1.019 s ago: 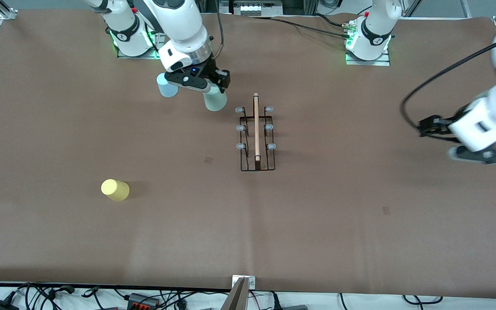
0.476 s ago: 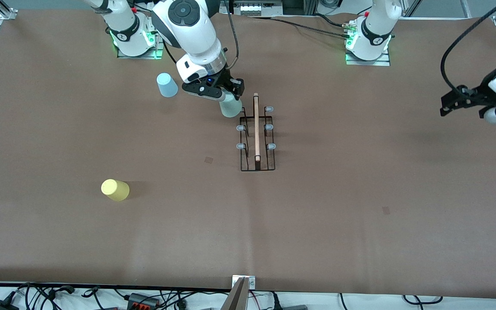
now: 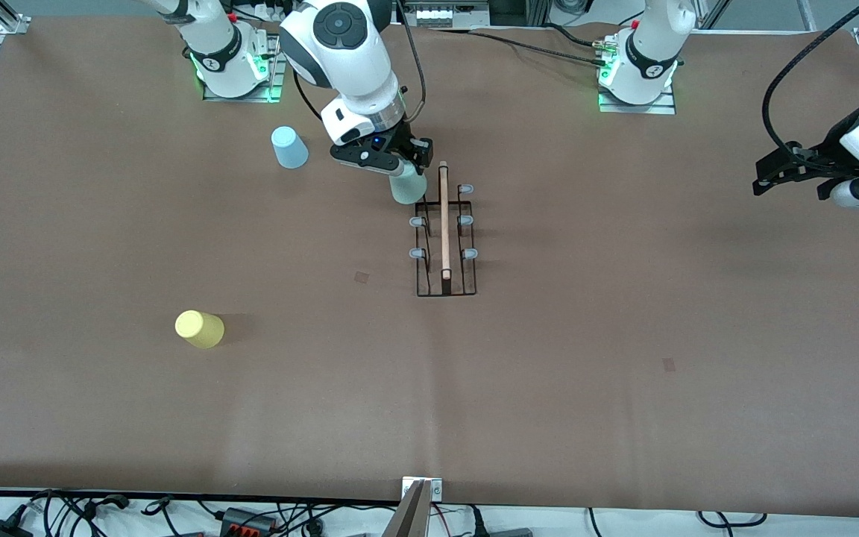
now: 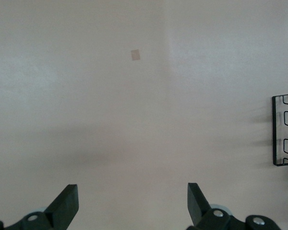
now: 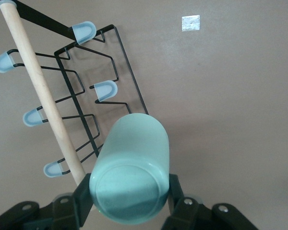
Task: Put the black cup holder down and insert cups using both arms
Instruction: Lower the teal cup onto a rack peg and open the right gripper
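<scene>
The black cup holder stands mid-table, wooden handle on top, prongs with pale blue tips; it also shows in the right wrist view and its edge in the left wrist view. My right gripper is shut on the mint green cup, held upside down over the holder's corner prong nearest the robot bases; the right wrist view shows the cup between the fingers. The light blue cup and the yellow cup rest on the table. My left gripper is open and empty, up in the air at the left arm's end.
A brown mat covers the table. A small square mark lies beside the holder, another mark nearer the front camera. Cables run along the table edge nearest the camera.
My right gripper carried the mint green cup from beside the light blue cup to the holder's corner prong. My left arm swung outward and up toward its end of the table.
</scene>
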Available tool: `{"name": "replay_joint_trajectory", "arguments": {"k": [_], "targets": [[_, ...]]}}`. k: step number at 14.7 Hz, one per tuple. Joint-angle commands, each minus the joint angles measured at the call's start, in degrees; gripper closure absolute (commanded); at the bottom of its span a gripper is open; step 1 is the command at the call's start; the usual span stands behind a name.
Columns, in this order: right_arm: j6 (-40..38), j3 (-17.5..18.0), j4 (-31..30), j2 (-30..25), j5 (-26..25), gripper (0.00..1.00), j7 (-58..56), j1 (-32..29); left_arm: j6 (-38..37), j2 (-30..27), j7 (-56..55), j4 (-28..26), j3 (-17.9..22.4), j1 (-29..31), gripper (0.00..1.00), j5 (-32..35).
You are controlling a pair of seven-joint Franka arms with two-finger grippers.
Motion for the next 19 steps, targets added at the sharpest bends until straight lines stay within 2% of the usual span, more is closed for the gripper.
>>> {"name": "replay_joint_trajectory", "arguments": {"k": [1,5,8,9,13,14,19], "targets": [[0.4,-0.1,2.0,2.2,-1.6,0.84,1.8,0.5,-0.7,-0.1,0.0,0.6,-0.5,-0.2,0.0,-0.4],[1.4,-0.1,3.7,4.3,-1.6,0.83,1.8,1.7,-1.0,-0.1,0.0,0.7,-0.7,-0.2,0.0,-0.4],[1.5,-0.1,3.9,5.0,-2.3,0.78,1.8,1.7,-1.8,-0.1,0.0,0.6,-0.5,-0.1,0.0,-0.4],[1.6,-0.1,3.9,5.2,-2.4,0.74,1.8,1.7,-1.8,-0.1,0.0,0.7,-0.5,-0.1,0.0,-0.4],[1.5,-0.2,3.9,5.6,-2.4,0.09,1.7,1.6,-1.8,-0.1,0.0,0.7,-0.5,-0.1,0.0,-0.4],[1.5,-0.3,3.9,5.6,-2.4,0.0,1.6,1.6,-1.8,-0.1,0.0,0.7,-0.5,-0.1,0.0,-0.4],[-0.4,-0.6,5.9,4.5,-2.8,0.0,-0.4,-1.1,-1.7,-0.1,0.3,0.8,-0.6,-0.1,0.0,-0.1]]}}
